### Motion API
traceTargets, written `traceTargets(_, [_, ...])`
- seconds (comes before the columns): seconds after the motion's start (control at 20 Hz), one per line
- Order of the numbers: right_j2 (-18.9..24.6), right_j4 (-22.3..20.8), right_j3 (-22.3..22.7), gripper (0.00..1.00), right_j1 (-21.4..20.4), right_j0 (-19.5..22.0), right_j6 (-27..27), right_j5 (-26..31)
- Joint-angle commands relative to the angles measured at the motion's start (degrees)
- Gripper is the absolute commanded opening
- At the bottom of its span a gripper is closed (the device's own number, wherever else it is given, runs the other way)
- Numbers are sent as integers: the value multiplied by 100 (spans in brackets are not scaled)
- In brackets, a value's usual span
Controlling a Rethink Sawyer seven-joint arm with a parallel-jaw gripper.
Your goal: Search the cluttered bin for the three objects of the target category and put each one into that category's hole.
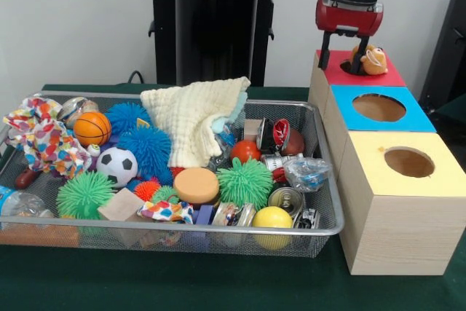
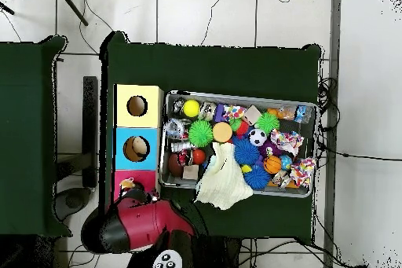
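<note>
My gripper (image 1: 342, 60) hangs over the red-topped box (image 1: 389, 76) at the far right, its two black fingers (image 1: 358, 56) spread apart and open, tips down at the red hole. A small orange-brown plush toy (image 1: 373, 60) rests on the red top, touching the outside of the right finger. It is not between the fingers. In the overhead view the red arm (image 2: 145, 222) covers most of the red box (image 2: 135, 180) and hides the gripper. The wire bin (image 1: 218, 229) is full of balls, spiky toys, cans and cloth.
A blue-topped box (image 1: 419, 118) and a yellow-topped box (image 1: 444, 172) with round holes stand in line beside the red one, right of the bin. A cream knitted cloth (image 1: 193, 118) drapes over the bin's back rim. A basketball (image 1: 92, 128) and a soccer ball (image 1: 116, 165) lie at the left.
</note>
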State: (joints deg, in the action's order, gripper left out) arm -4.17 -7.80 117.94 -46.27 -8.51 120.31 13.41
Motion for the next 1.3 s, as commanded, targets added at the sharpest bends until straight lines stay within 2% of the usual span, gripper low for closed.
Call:
traceTargets(0.05, [657, -19, 329, 100, -30, 204, 331, 244])
traceTargets(0.55, [628, -166, -41, 100, -29, 426, 138, 210])
traceTargets(0.75, [639, -188, -111, 100, -358, 602, -52, 457])
traceTargets(0.9, [678, -210, -63, 100, -527, 733, -93, 402])
traceTargets(1.15, [604, -323, 85, 100, -666, 755, 17, 88])
traceTargets(1.3, [595, -347, 83, 100, -711, 721, 30, 135])
